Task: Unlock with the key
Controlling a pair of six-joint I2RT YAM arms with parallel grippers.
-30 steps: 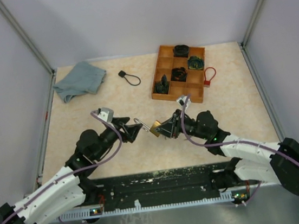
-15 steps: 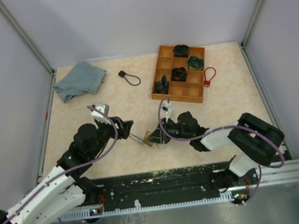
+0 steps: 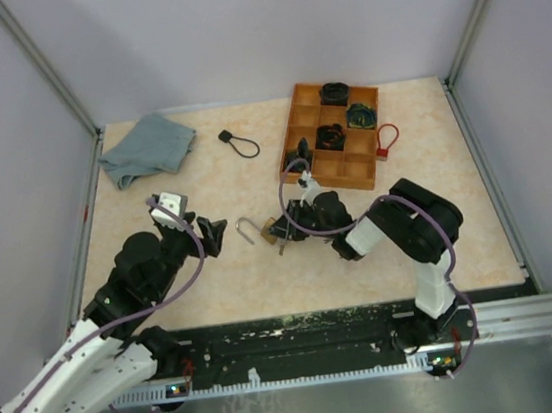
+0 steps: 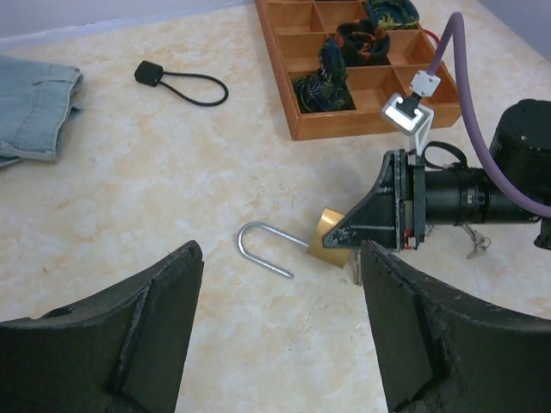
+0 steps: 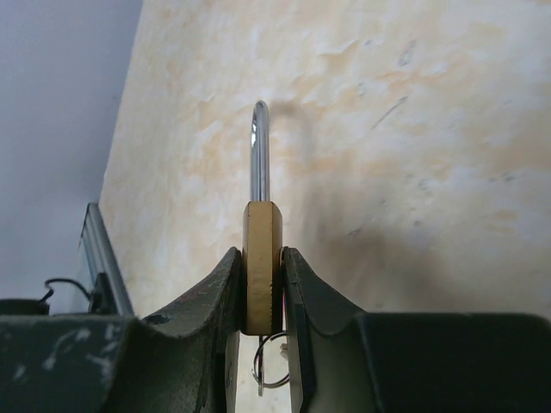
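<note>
The right gripper, clamped on the brass padlock, had carried it left and down to the worktop, just near of the orange tray. The left gripper, jaws apart and empty, had drawn back left, clear of the shackle.

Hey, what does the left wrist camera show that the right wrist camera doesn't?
Only the left wrist view shows the orange wooden compartment tray, the black cord loop, the folded blue cloth, and the right end effector from outside, clamped on the brass padlock, whose silver shackle has one leg free.

Only the right wrist view shows the padlock edge-on between its own fingers, a thin wire key ring below it, and the metal rail at the table edge.

Both share the padlock, its shackle and the beige marbled tabletop.
</note>
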